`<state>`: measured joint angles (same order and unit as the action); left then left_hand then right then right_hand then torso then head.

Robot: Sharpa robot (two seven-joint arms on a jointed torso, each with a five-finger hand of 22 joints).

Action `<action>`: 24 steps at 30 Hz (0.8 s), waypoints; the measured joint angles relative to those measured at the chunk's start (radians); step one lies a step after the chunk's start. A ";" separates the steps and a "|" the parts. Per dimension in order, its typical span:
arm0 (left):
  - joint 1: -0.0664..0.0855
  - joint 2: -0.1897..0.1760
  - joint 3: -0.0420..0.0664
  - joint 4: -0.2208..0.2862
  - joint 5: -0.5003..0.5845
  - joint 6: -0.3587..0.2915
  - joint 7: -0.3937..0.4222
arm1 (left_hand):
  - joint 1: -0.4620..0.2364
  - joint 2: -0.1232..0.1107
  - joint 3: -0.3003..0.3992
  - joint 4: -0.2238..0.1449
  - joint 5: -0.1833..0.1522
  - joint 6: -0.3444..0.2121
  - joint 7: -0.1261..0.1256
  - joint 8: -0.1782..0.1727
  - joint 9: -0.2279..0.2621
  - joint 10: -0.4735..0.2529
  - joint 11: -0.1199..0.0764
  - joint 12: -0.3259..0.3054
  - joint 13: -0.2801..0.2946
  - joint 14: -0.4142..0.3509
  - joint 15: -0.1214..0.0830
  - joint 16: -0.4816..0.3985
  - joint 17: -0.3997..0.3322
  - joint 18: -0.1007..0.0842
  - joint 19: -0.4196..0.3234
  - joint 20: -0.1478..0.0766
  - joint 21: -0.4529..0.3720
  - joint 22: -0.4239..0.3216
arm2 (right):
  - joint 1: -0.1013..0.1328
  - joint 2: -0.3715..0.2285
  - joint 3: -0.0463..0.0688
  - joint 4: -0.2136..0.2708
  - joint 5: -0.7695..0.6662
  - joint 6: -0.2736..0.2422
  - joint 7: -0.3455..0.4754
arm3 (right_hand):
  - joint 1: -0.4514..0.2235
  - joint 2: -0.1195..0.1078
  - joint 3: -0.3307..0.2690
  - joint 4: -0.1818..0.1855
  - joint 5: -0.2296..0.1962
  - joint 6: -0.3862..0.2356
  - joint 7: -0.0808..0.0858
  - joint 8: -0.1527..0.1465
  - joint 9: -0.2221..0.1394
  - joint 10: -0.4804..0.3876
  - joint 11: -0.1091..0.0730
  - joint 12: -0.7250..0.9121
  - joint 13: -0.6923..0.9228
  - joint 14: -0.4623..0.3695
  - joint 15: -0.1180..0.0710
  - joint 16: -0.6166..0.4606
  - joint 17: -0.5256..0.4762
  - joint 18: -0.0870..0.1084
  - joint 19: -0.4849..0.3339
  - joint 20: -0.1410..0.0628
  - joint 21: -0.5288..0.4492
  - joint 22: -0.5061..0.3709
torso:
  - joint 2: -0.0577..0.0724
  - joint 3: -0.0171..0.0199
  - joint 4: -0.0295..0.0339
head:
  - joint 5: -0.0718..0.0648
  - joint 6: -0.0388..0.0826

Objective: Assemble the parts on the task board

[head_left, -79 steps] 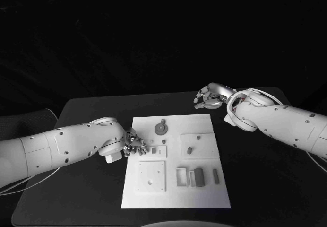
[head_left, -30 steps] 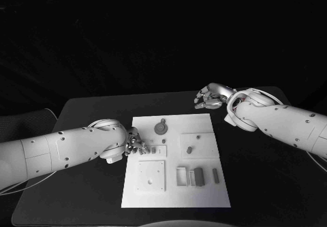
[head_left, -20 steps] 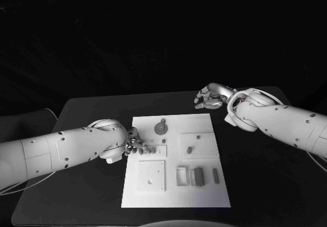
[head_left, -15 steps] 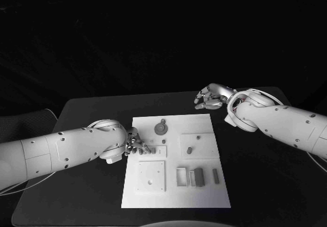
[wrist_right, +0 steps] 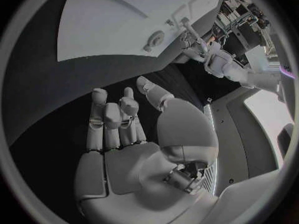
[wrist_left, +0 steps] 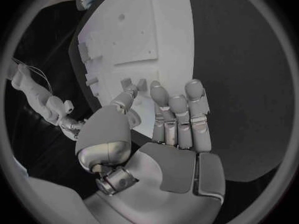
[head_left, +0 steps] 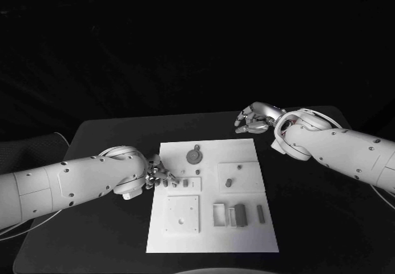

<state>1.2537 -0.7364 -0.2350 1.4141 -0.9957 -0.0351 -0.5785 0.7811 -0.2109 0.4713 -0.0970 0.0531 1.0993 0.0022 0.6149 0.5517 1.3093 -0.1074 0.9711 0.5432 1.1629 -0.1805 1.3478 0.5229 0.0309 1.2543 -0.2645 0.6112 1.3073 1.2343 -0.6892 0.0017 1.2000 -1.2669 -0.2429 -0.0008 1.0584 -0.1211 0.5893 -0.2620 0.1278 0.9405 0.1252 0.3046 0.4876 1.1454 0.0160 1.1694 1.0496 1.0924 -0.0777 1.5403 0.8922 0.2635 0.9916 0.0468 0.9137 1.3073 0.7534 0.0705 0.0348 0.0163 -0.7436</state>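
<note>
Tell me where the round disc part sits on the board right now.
In the head view the round disc lies on the far part of the white board, left of its middle. It is beyond the left hand and apart from it.

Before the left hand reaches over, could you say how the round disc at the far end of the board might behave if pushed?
The round disc lies flat on the board, so it would probably slide, not roll. It looks small and rigid, likely light. Its thin edge may be hard to pinch.
</note>
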 measured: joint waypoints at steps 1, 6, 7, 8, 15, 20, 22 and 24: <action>0.001 -0.006 0.000 0.005 0.004 -0.003 0.002 | 0.000 0.000 0.001 0.003 0.000 -0.001 0.001 0.000 -0.001 0.000 0.000 0.000 -0.001 -0.002 0.002 0.000 -0.001 0.000 -0.001 -0.001 -0.001 0.000 | 0.000 0.000 0.000 0.000 0.000 0.000 0.000 | 0.000 0.000 0.000 0.000 0.000 0.000 0.000 0.000 0.000 0.000 0.000 0.000 0.000 0.001 0.001 0.000 0.000 0.000 0.000 0.000 0.000 0.000 | 0.000 0.0000 0.0000 | -0.001 0.001; 0.021 -0.024 0.034 0.015 0.037 -0.024 0.012 | -0.006 -0.006 0.008 0.016 0.000 -0.028 0.010 -0.015 -0.008 -0.017 0.010 -0.010 -0.005 -0.018 0.001 -0.009 -0.007 -0.001 -0.015 0.000 -0.014 -0.003 | 0.000 -0.002 0.000 -0.002 0.000 0.000 0.000 | 0.000 0.000 0.000 0.000 0.000 0.000 0.000 0.000 0.000 0.000 0.000 0.000 -0.001 0.001 0.001 0.000 0.000 0.000 0.000 0.000 0.000 0.000 | 0.000 0.0001 0.0001 | -0.002 0.005; 0.028 -0.025 0.040 0.016 0.043 -0.031 0.018 | -0.006 -0.006 0.008 0.016 0.000 -0.039 0.015 -0.022 -0.012 -0.028 0.015 -0.017 -0.008 -0.028 0.003 -0.016 -0.010 -0.001 -0.025 0.001 -0.020 -0.006 | 0.000 -0.002 0.000 -0.002 0.000 0.000 0.000 | 0.000 0.000 0.000 0.000 0.000 0.000 0.000 0.000 0.000 0.000 0.000 0.000 -0.001 0.001 0.001 0.000 0.000 0.000 0.000 0.000 0.000 0.000 | 0.000 0.0002 0.0001 | -0.002 0.006; 0.035 -0.026 0.041 0.016 0.052 -0.041 0.028 | -0.004 -0.008 0.008 0.016 0.000 -0.059 0.022 -0.034 -0.016 -0.044 0.023 -0.028 -0.012 -0.043 0.009 -0.027 -0.015 -0.003 -0.041 0.005 -0.031 -0.010 | 0.000 -0.002 0.000 -0.002 0.000 0.000 0.000 | 0.000 0.000 0.000 0.000 0.000 0.000 0.000 0.000 0.000 0.000 0.000 0.000 -0.001 0.001 0.001 0.000 0.000 0.000 0.000 0.000 0.000 0.000 | 0.000 0.0003 0.0001 | -0.003 0.006; 0.047 -0.016 0.033 0.005 0.090 -0.178 0.182 | 0.191 0.067 0.064 -0.140 0.000 -0.242 0.145 -0.133 -0.066 -0.297 0.155 -0.254 -0.134 -0.283 0.169 -0.249 -0.133 -0.007 -0.297 0.146 -0.226 -0.107 | -0.001 -0.004 0.000 -0.003 0.001 0.000 0.000 | -0.005 -0.005 0.000 0.006 0.000 0.000 0.000 0.000 0.000 0.000 0.000 0.000 -0.001 0.001 0.001 0.000 -0.001 0.000 0.000 0.000 0.000 0.000 | 0.000 0.0006 0.0003 | -0.003 0.010; 0.045 0.014 -0.004 -0.010 0.052 -0.256 0.328 | 0.338 0.056 0.145 -0.185 0.000 -0.262 0.155 -0.166 -0.096 -0.384 0.231 -0.450 -0.254 -0.327 0.237 -0.344 -0.186 0.015 -0.342 0.219 -0.299 -0.160 | -0.001 -0.004 0.000 -0.005 0.003 0.000 0.000 | -0.005 -0.005 0.000 0.011 0.000 -0.005 0.005 -0.006 0.000 0.000 0.000 0.000 -0.001 0.001 0.001 0.000 -0.001 0.000 0.000 0.000 0.000 0.000 | 0.000 0.0006 0.0005 | -0.003 0.012; 0.043 0.032 -0.005 -0.022 0.006 -0.275 0.385 | 0.370 0.052 0.150 -0.187 0.000 -0.260 0.149 -0.181 -0.106 -0.372 0.242 -0.513 -0.293 -0.319 0.239 -0.349 -0.188 0.016 -0.332 0.227 -0.302 -0.163 | -0.002 -0.003 0.000 -0.005 0.003 0.000 0.000 | -0.005 -0.005 0.000 0.011 0.000 -0.005 0.005 -0.006 0.000 0.000 0.000 0.000 -0.001 0.001 0.002 0.000 -0.001 0.000 0.000 0.000 0.000 0.000 | 0.000 0.0006 0.0006 | -0.004 0.013; 0.041 0.050 -0.003 -0.032 -0.043 -0.288 0.431 | 0.385 0.048 0.150 -0.187 0.000 -0.266 0.144 -0.196 -0.115 -0.357 0.247 -0.560 -0.319 -0.299 0.232 -0.344 -0.186 0.015 -0.313 0.221 -0.302 -0.163 | -0.003 -0.003 0.000 -0.005 0.004 0.000 0.000 | -0.005 -0.005 0.000 0.011 0.000 -0.005 0.005 -0.006 0.000 0.000 0.000 0.000 -0.001 0.002 0.002 0.000 -0.001 0.000 0.000 0.000 0.000 0.000 | 0.000 0.0006 0.0006 | -0.004 0.013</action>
<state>1.2944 -0.6863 -0.2376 1.3818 -1.0387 -0.3232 -0.1480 1.1659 -0.1632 0.6218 -0.2844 0.0532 0.8338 0.1458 0.4188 0.4371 0.9523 0.1401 0.4114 0.2244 0.8640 0.0517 1.0036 0.3373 0.0456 0.9409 -0.0431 0.3096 1.1445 1.2318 -0.6922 0.0017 1.1953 -1.2630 -0.2430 -0.0009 1.0531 -0.1264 0.5894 -0.2509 0.1278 0.9351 0.1300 0.2982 0.4873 1.1454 0.0160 1.1694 1.0489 1.0940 -0.0760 1.5403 0.8912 0.2635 0.9916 0.0468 0.9137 1.3073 0.7531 0.0710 0.0354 0.0121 -0.7308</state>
